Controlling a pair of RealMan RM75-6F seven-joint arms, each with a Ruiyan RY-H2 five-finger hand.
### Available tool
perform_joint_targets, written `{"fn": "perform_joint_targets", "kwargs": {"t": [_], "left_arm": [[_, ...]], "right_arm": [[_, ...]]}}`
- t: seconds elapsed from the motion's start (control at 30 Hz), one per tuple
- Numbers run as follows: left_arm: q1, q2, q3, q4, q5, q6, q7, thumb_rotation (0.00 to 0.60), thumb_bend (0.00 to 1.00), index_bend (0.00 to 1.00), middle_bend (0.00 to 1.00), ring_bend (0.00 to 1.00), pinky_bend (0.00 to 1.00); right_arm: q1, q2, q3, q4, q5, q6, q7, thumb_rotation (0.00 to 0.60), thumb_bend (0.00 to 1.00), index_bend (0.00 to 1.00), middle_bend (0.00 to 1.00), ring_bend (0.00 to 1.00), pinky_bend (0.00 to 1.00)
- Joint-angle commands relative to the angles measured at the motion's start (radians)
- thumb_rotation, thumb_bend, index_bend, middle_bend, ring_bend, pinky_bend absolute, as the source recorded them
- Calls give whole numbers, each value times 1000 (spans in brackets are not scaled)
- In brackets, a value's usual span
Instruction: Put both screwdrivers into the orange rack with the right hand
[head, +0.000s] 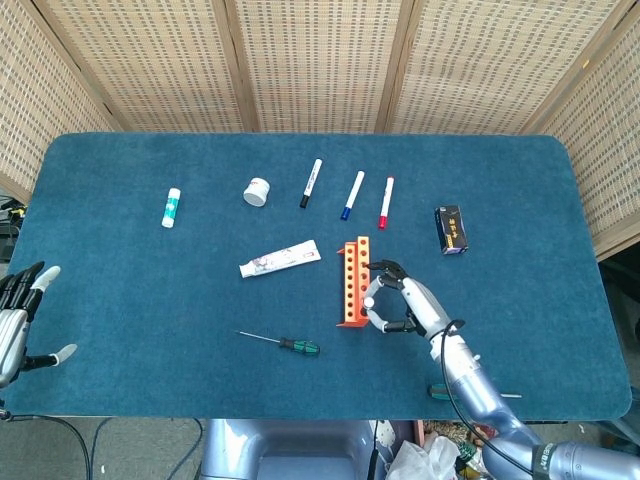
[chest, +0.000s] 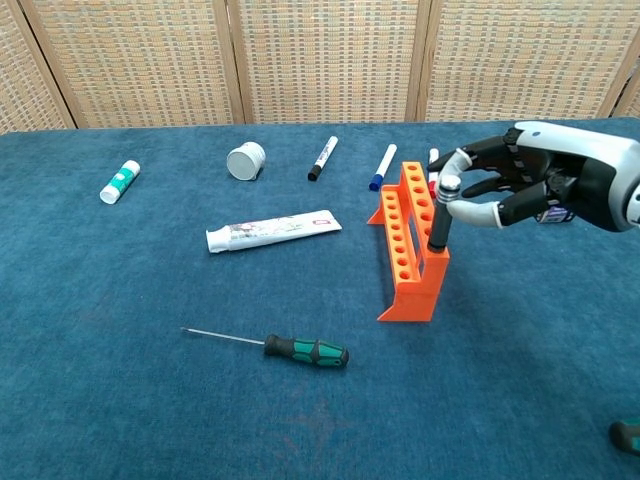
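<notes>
At the near edge of the blue felt-covered table (chest: 120, 400), just behind the right robot hand's forearm, lies a dark-handled screwdriver (head: 470, 393), only partly visible. Out to that hand's left on the cloth rests the green-and-black-handled screwdriver with a thin steel shaft (chest: 285, 347), untouched. The right robot hand (chest: 530, 180) has its thumb and a finger closed around the grey-capped top of a black-handled tool (chest: 439, 214) that stands upright in the nearest hole of the orange plastic rack (chest: 408, 245); whether this tool is a screwdriver cannot be told. The rack stands directly left of the hand, its row of holes running away from the camera. Beyond and left of it lies a white tube of paste (chest: 272, 230). Farther on sit a black marker (chest: 322, 158), a blue marker (chest: 382, 166), a red marker (head: 386, 202), a white round jar (chest: 245, 160) and a green-and-white stick (chest: 119, 181). A small black box (head: 452, 229) lies beyond the hand. The left robot hand (head: 18, 312) hangs off the table's far left edge, fingers spread, holding nothing.
</notes>
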Motion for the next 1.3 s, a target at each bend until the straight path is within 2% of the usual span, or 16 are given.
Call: {"fn": "perform_joint_targets", "kwargs": {"t": [0.03,0.4,0.47,0.53,0.63,0.73,0.83,1.03,1.3], "left_arm": [[0,0,0,0,0,-1,-1,600,0,0,0,0,0],[-1,1,1,-1,-2,-3,0,600,0,0,0,0,0],[-1,1,1,-1,-2,-3,0,600,0,0,0,0,0],[-1,2,1,-2,-1,-3,-1,600,0,0,0,0,0],[0,2,1,-3,-1,-2,-1,600,0,0,0,0,0],[0,3,1,-2,-2,-1,-2,600,0,0,0,0,0],[-1,3,0,-2,-2,-2,-3,600,0,0,0,0,0],[0,3,1,-2,0,0,-1,600,0,0,0,0,0],[4,6,3,-3,5,5,-4,600,0,0,0,0,0]], "right_arm": [[-1,-2,1,3,-7,0,9,600,558,635,143,0,131],[-9,4,0,12,-38,-4,62,600,556,631,144,0,131],[-6,11,-7,13,-50,-17,72,600,490,548,135,0,131],[-2,26,-17,11,-67,-41,87,600,309,360,93,0,131],[6,39,-25,12,-90,-62,102,600,101,174,41,0,131],[9,44,-25,12,-107,-59,105,600,2,49,5,0,131],[5,52,-23,1,-118,-45,110,600,0,1,0,0,131],[-7,105,-33,-52,-155,-13,72,600,0,0,0,0,130],[-44,223,-104,-130,-119,13,-190,600,0,0,0,0,37]]}}
